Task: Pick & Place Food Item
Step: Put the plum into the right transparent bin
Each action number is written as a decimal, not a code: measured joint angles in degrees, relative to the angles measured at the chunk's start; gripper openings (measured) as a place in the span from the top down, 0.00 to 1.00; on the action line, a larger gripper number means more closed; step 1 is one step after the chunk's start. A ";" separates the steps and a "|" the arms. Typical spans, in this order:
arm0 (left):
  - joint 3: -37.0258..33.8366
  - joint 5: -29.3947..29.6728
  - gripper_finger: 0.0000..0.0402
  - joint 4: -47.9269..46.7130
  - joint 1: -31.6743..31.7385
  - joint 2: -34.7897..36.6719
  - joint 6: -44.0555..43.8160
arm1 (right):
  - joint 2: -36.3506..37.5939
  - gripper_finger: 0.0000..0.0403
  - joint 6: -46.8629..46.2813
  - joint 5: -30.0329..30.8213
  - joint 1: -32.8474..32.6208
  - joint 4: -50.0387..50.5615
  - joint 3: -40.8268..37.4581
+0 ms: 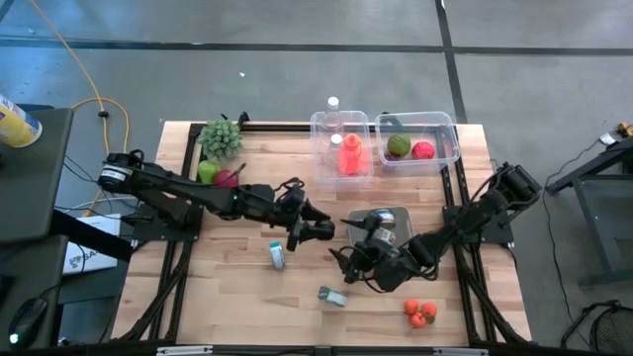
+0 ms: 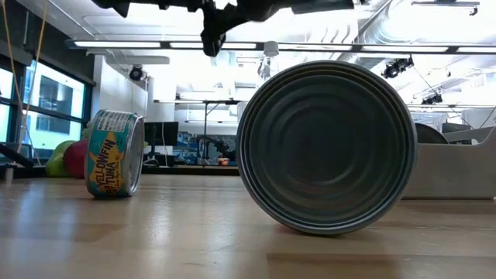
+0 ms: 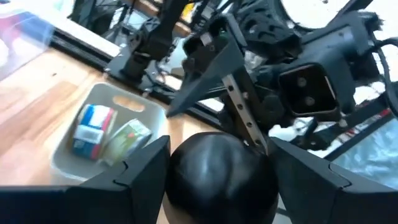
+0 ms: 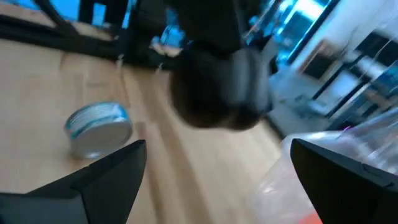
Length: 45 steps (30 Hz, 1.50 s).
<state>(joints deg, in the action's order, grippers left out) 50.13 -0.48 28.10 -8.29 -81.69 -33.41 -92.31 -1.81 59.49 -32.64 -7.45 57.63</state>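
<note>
Mid-table handover: left gripper [image 1: 321, 230] clamped on a dark round fruit [image 3: 214, 171], right gripper [image 1: 352, 263] spread wide just beside. Could collide, or drop the smooth fruit onto the tuna cans [image 1: 277, 255] or grey tray [image 3: 87, 163] below.

Bright ceiling glare, blurred wrist views.

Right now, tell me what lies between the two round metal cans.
Only bare wooden table between the yellow-labelled tuna can and the other round metal can, clearest in the high view.
</note>
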 joint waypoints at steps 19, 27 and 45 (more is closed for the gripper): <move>0.00 1.30 0.38 2.77 -0.25 0.04 2.57 | 0.02 0.05 17.34 -9.05 4.85 -14.35 0.00; 0.00 1.40 0.38 2.84 -0.25 0.04 2.54 | 0.02 0.05 19.89 -8.66 6.23 -16.85 0.00; 0.00 2.17 0.38 2.91 -0.20 0.04 2.87 | 0.02 0.50 21.71 -8.95 6.49 -16.42 0.00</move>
<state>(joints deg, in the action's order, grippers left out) 50.13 1.69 31.00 -8.49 -81.65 -30.54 -92.29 19.91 50.54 -26.15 -23.87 57.63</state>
